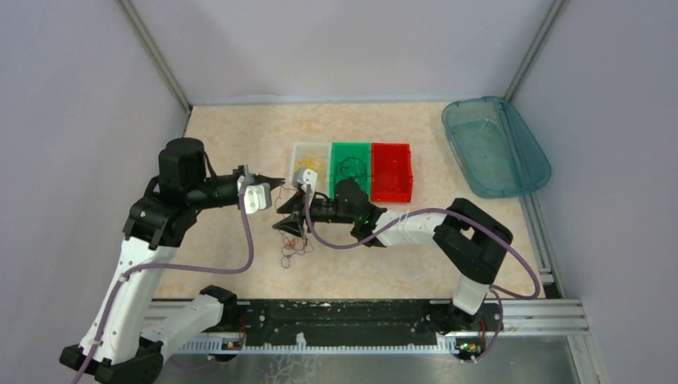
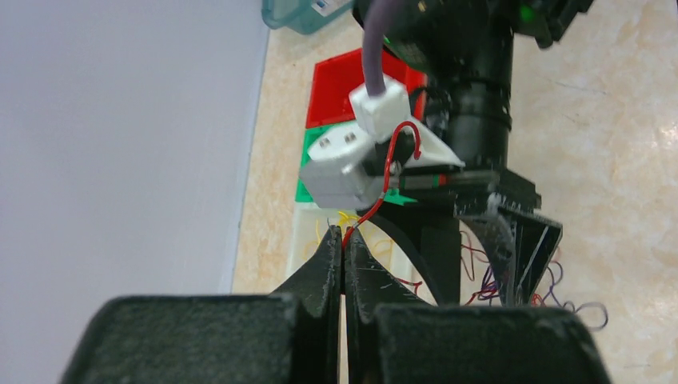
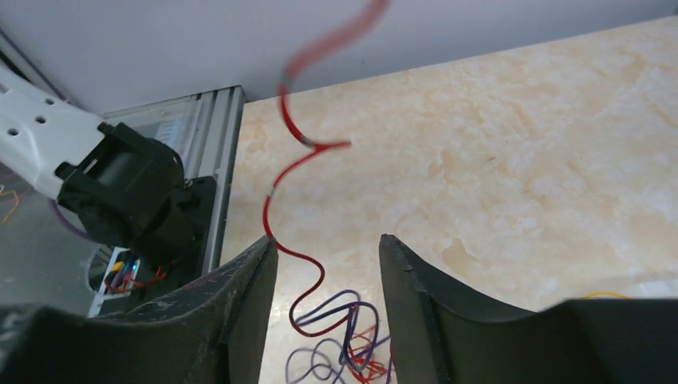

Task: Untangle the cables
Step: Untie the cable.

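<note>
Left gripper clamps red wire, plain only from its wrist; right gripper apart.

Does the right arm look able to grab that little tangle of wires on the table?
Probably yes. The right claw hangs open well above the tangle. The red wire pinched in the left claw runs up right beside it, so that might get caught too.

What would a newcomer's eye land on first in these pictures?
A curly red wire pinched in the shut left gripper, held above mid-table. Beneath the open right gripper lies a tangle of red and purple wires, and behind them sits a bright red bin.
</note>
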Robot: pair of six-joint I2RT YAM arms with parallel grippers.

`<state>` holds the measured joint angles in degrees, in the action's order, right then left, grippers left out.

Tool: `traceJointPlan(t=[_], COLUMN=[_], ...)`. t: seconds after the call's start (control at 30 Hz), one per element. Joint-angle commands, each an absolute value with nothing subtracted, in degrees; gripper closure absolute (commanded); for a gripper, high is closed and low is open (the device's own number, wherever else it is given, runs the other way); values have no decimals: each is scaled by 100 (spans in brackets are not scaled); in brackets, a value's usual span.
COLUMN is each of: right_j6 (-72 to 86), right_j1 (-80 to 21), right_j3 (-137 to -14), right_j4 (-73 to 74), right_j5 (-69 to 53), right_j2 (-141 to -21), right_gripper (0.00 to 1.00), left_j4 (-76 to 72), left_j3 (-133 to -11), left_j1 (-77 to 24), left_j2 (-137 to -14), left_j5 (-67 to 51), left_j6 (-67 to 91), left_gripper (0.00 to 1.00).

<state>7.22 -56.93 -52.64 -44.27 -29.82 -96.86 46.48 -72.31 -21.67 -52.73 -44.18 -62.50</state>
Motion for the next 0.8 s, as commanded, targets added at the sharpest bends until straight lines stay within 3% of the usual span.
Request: traceJointPlan(t=[0.0,0.3,0.77], right_j6=[1104,1668,2083], right_j1=[-5766,-5766,-5766], right_j3=[-5449,-4866,-4215], right_j4=[-5633,-6458,-6947], right_j5=[-2523,-2180,-2136], right_j2=[-9949,-10014,-10223], right_gripper=[53,79,80], left_j4=[4083,2703,1519], left_j3=[-7568,-7707,-8348], left_j1=[-2192,-2197,-2195], left_j2=[-5162,-4957,-4946], left_j5=[-4733,-4503,-4155], left_j6=[-5598,-4738,-4658], left_gripper=[100,100,100])
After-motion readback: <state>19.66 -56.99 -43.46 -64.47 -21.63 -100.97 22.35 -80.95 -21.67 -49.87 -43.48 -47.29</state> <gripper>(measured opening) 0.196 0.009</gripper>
